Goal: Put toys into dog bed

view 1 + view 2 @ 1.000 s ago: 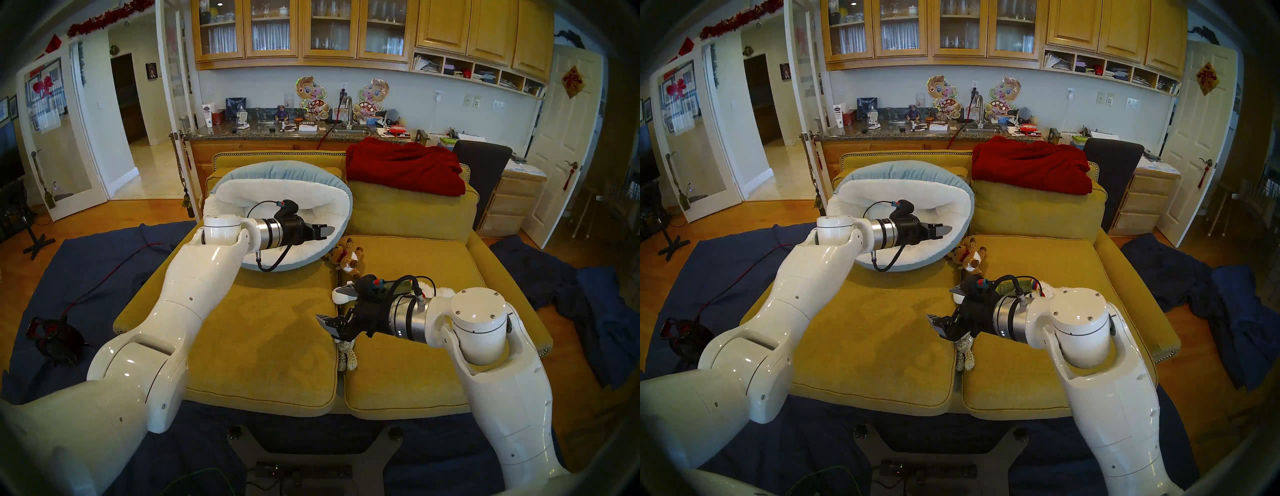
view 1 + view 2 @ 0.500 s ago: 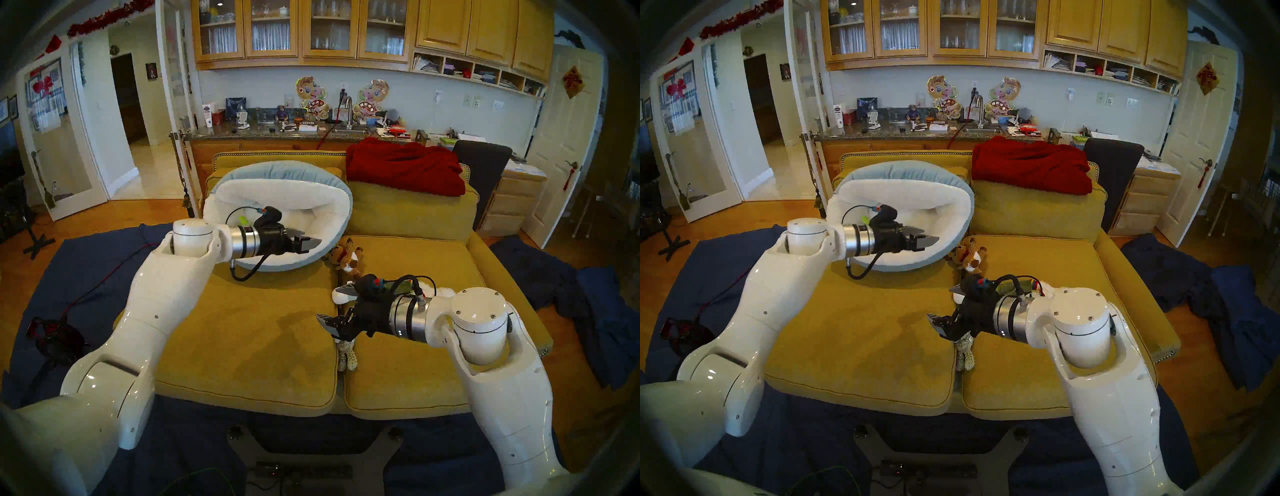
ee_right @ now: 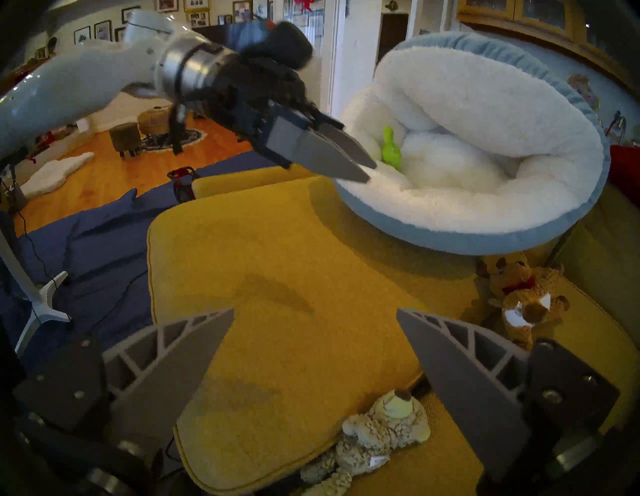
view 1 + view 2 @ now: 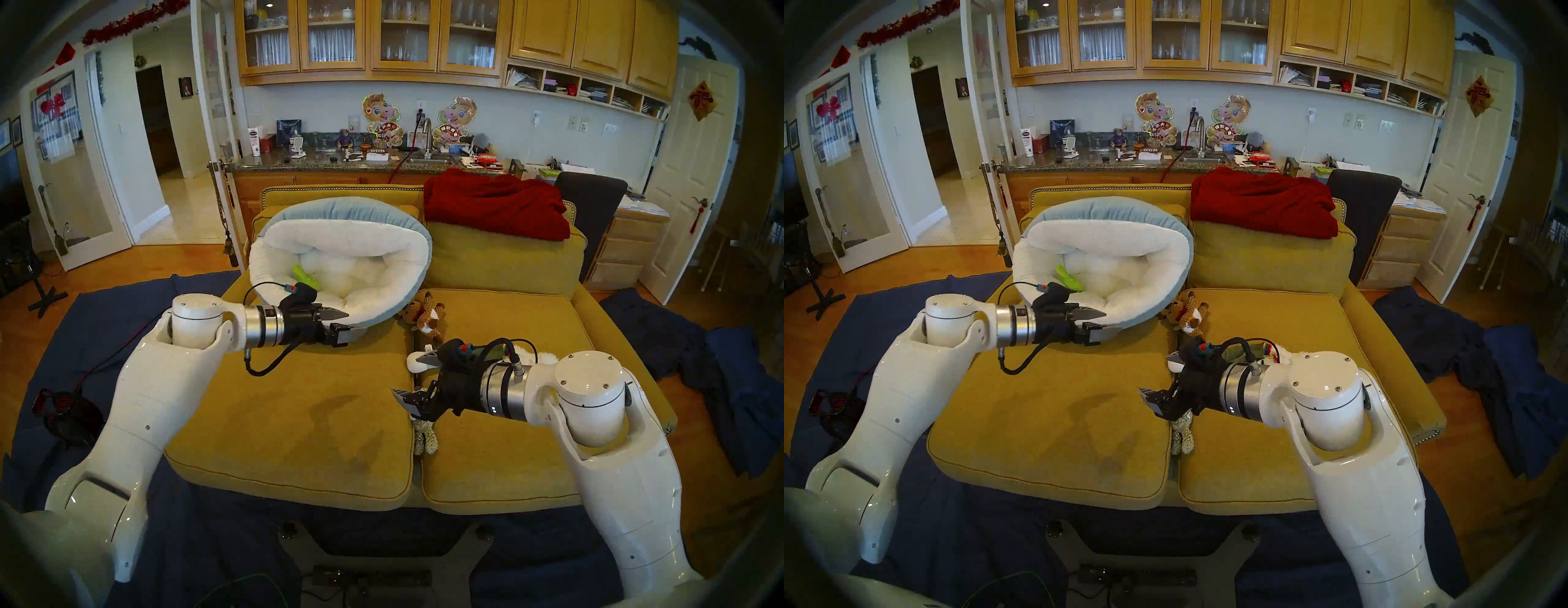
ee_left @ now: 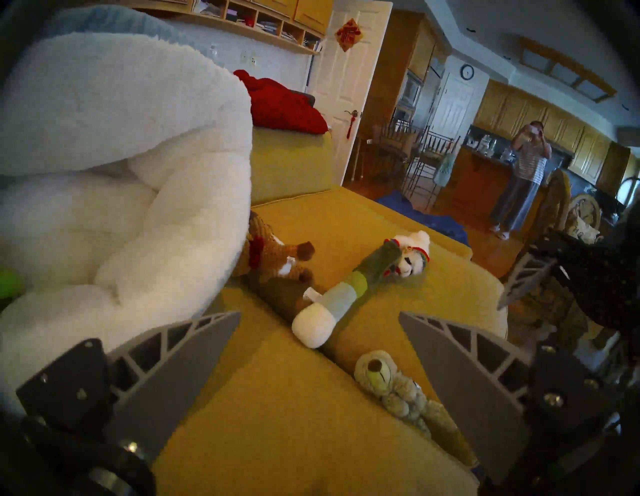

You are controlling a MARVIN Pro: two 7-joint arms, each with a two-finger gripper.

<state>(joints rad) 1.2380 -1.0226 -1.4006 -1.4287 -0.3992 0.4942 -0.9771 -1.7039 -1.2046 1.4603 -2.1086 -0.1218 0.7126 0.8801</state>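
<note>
I have both tools empty with their fingers spread: the left tool (image 4: 345,325) sits left of centre in the head view, just in front of the near rim of the round padded dog bed (image 4: 407,250), white fleece inside and pale blue outside, and the right tool (image 4: 413,403) hangs lower right of centre over the seam between the mustard-yellow sofa cushions (image 4: 297,416). One toy, the bright green plush cactus (image 4: 304,276), already lies inside the bed toward its left side. Three are left on the sofa: the brown knitted animal (image 4: 424,316) just beside the bed's right rim, the long white, blue and green plush toy (image 5: 332,304) below it, with a white animal head (image 5: 412,256) at its far end, and the grey spotted cub (image 3: 377,426) lying in the seam directly under my right tool. I judge the cub is the next pick. To do it well I would lower the right tool straight down, straddle its body across the seam, and press in deep, since plush squashes and half of it sits down in the gap.
</note>
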